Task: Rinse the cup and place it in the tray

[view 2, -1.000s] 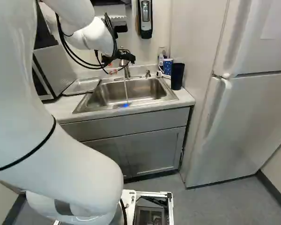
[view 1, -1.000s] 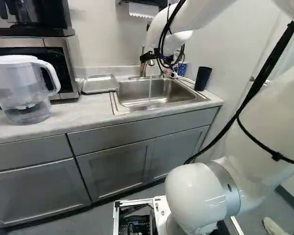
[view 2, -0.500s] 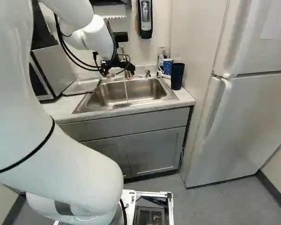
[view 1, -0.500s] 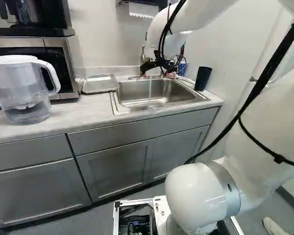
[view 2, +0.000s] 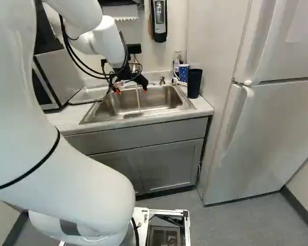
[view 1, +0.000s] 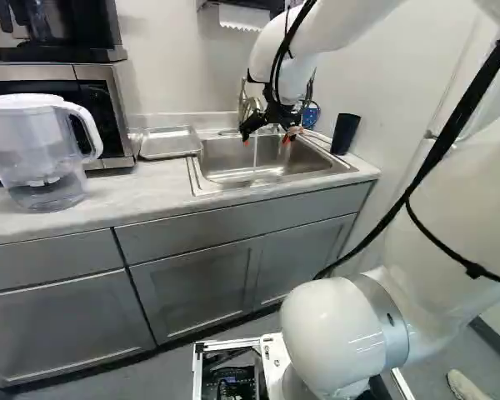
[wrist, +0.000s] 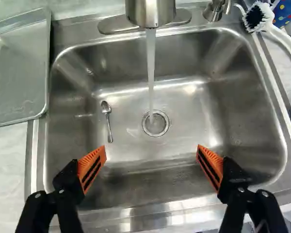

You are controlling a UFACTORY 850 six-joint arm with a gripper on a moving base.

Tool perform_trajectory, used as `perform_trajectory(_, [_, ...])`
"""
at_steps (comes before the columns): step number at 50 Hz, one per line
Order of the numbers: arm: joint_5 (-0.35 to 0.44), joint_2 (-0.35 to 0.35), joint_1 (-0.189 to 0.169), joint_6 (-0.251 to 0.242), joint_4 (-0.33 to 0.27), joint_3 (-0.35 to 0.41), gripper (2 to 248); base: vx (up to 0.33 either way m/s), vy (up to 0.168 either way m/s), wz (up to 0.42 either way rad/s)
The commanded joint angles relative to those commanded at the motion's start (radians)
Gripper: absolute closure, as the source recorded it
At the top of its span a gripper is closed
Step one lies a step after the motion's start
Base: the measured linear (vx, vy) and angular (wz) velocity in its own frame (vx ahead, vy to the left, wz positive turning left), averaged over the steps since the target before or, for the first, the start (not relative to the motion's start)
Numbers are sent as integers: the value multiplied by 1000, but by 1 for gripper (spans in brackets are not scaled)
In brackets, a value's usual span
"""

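"Where do we have our gripper (wrist: 151, 149)?"

"Over the sink (wrist: 184, 114), short of the faucet (wrist: 150, 12), with its fingers (wrist: 93, 164) spread wide and nothing between them."

"And the cup we need?"

"We see two. A dark cup (view 2: 194, 83) stands on the counter at the right of the sink in the right base view, and a blue cup (view 2: 183, 72) stands just behind it, partly hidden. We can't tell which one is meant."

"Either way, which way do we go?"

"Sideways, toward the side opposite the tray (wrist: 20, 73). The sink lies between that tray and both cups, so picking up takes us away from where we must finally set down."

"How do we meet the cup?"

"The dark one stands tall, its long axis upright, so we'd probably bring one finger to each side of its wall. For the blue one, we'd have to mind the brush (wrist: 259, 15) lying close by, and the dark cup in front."

"Water (wrist: 151, 68) is already running, at least."

"Yes, straight down toward the drain (wrist: 155, 123). Once we grip a cup, we likely come back under that stream, then carry on across to the tray."
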Motion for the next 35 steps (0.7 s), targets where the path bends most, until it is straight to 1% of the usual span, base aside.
perform_trajectory(25, [0,1,0,0,0,1,3,0,0,0])
perform_trajectory(35, [0,17,-5,0,4,16,3,0,0,0])
